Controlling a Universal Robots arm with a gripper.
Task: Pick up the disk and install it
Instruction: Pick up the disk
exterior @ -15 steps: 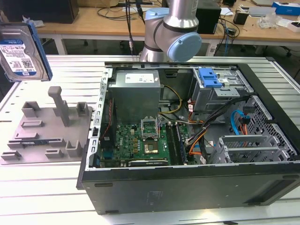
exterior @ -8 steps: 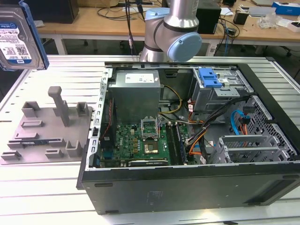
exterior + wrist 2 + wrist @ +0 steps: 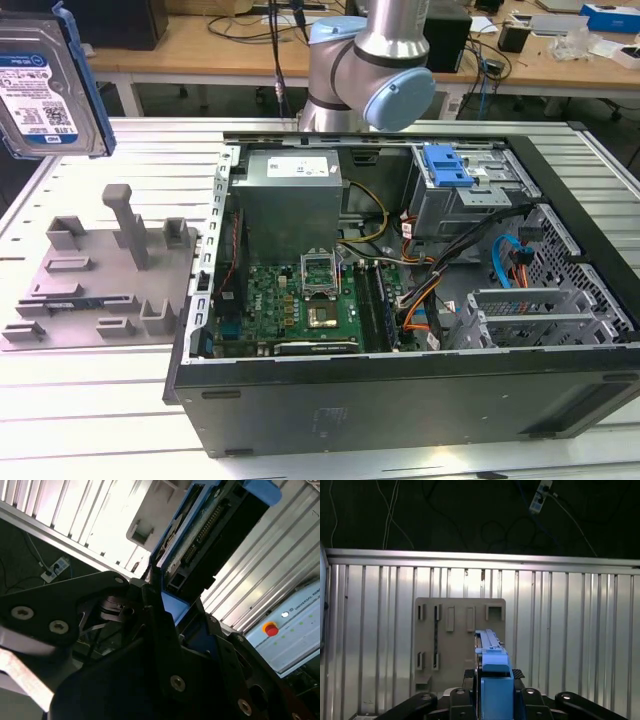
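The disk (image 3: 45, 85), a silver drive with a white-and-blue label and a blue bracket along its edge, hangs in the air at the top of the exterior view's left, above the ribbed table. In the first wrist view the disk (image 3: 489, 641) stands edge-on between the dark fingers of my gripper (image 3: 494, 677), which is shut on it. In the second wrist view the disk (image 3: 215, 525) sticks out past my gripper (image 3: 167, 607), its connector side showing. Below it lies the grey holder plate (image 3: 460, 630).
An open computer case (image 3: 400, 400) lies on the table at the exterior view's right, with a grey power supply (image 3: 290, 195), a motherboard (image 3: 300, 300) and a drive bay with a blue latch (image 3: 447, 165). The grey holder plate (image 3: 100, 270) sits at the left. The arm's base (image 3: 370, 60) stands behind the case.
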